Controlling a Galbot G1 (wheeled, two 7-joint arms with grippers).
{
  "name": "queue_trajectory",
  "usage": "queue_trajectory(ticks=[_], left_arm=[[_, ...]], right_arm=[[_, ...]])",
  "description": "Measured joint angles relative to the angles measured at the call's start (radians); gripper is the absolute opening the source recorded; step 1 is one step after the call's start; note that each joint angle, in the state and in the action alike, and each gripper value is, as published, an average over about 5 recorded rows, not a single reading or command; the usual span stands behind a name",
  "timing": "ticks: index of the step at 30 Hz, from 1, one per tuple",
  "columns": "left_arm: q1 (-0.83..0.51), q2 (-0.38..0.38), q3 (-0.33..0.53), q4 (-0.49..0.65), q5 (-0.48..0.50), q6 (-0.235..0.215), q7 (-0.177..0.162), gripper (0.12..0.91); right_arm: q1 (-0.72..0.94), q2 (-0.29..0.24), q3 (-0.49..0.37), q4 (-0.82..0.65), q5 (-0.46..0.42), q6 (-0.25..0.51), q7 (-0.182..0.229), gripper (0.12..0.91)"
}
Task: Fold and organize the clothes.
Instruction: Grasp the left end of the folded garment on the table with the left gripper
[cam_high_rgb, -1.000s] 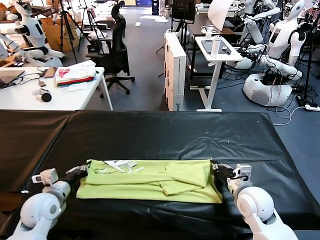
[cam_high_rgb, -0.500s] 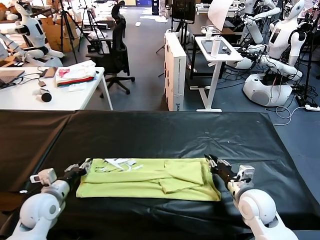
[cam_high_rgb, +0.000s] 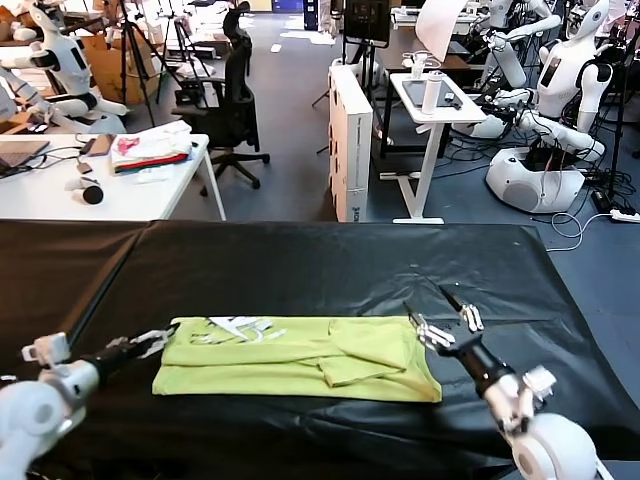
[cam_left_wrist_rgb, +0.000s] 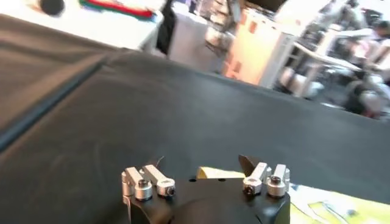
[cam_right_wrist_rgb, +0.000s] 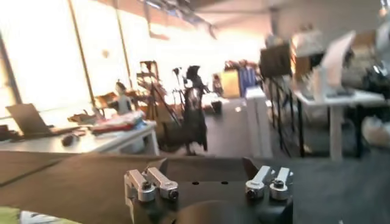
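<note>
Both grippers have been drawn back from the T-shirt's ends since a second ago, when each was closed on an edge. Left gripper (cam_high_rgb: 150, 338) is seen spread, just off the shirt's left end; right gripper (cam_high_rgb: 445, 315) is spread and raised beside the right end. Lime T-shirt (cam_high_rgb: 300, 358) is laid folded into a band on the black table (cam_high_rgb: 330, 270). White print (cam_high_rgb: 238, 327) is shown near its far-left edge; no lettering can be read.

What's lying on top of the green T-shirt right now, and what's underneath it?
On the T-shirt lies only its own folded-over sleeve and a white printed patch. It rests on the black table cover. Anything beneath the folded layers is hidden.
</note>
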Motion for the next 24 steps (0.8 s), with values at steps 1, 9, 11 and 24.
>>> queue_trajectory(ticks=[1, 9, 11, 24], left_arm=[[0.001, 0.014, -0.008, 0.007, -0.027, 0.009, 0.009, 0.907], [0.019, 0.049, -0.017, 0.061, -0.047, 0.014, 0.076, 0.907], [0.029, 0.046, -0.018, 0.062, -0.047, 0.014, 0.089, 0.907], [0.062, -0.005, 0.005, 0.031, 0.005, 0.014, 0.114, 0.907]], right_arm=[[-0.016, 0.001, 0.010, 0.000, 0.000, 0.014, -0.004, 0.907], [-0.070, 0.002, 0.061, -0.014, 0.010, 0.057, -0.009, 0.907], [-0.069, 0.001, 0.062, -0.020, 0.011, 0.058, -0.007, 0.907], [-0.075, -0.001, 0.066, -0.028, 0.011, 0.062, -0.003, 0.907]])
